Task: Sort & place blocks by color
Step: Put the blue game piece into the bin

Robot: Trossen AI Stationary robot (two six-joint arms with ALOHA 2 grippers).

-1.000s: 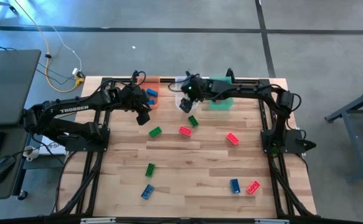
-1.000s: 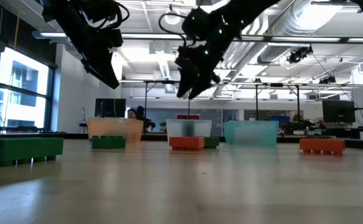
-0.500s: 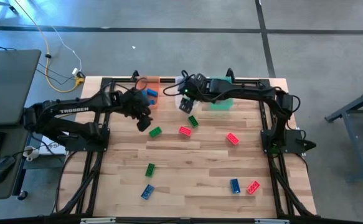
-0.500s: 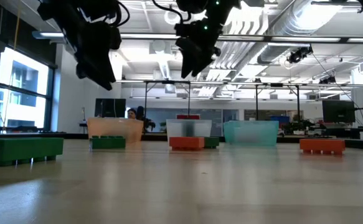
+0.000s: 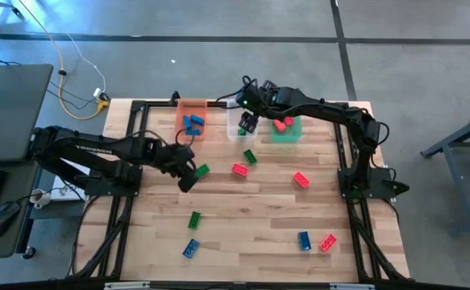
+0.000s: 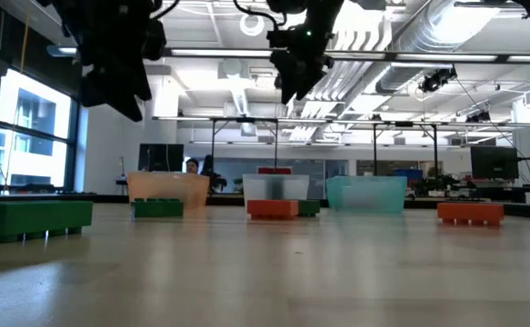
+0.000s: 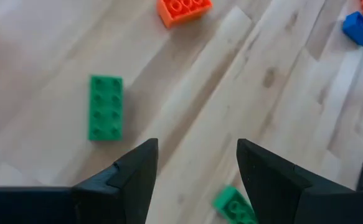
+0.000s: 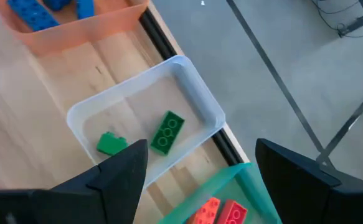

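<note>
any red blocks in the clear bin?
No, the clear bin holds only two green blocks; the red ones sit in the green bin.

Two green blocks (image 8: 167, 132) in the clear bin (image 8: 197, 93) — blue blocks (image 8: 32, 15) in orange bin (image 8: 106, 20), red blocks (image 8: 221, 213) in green bin (image 8: 243, 180)

Two dark, near-black jointed arms are seen from above, the left arm (image 5: 97, 151) marked with white TROSSEN lettering along its upper link. Black cables are looped around the wrist of the right arm (image 5: 331, 119). Small green lights are shown near that wrist. The fingers (image 7: 131, 180) are matte black, flat-faced and angular, with bevelled edges.
</note>
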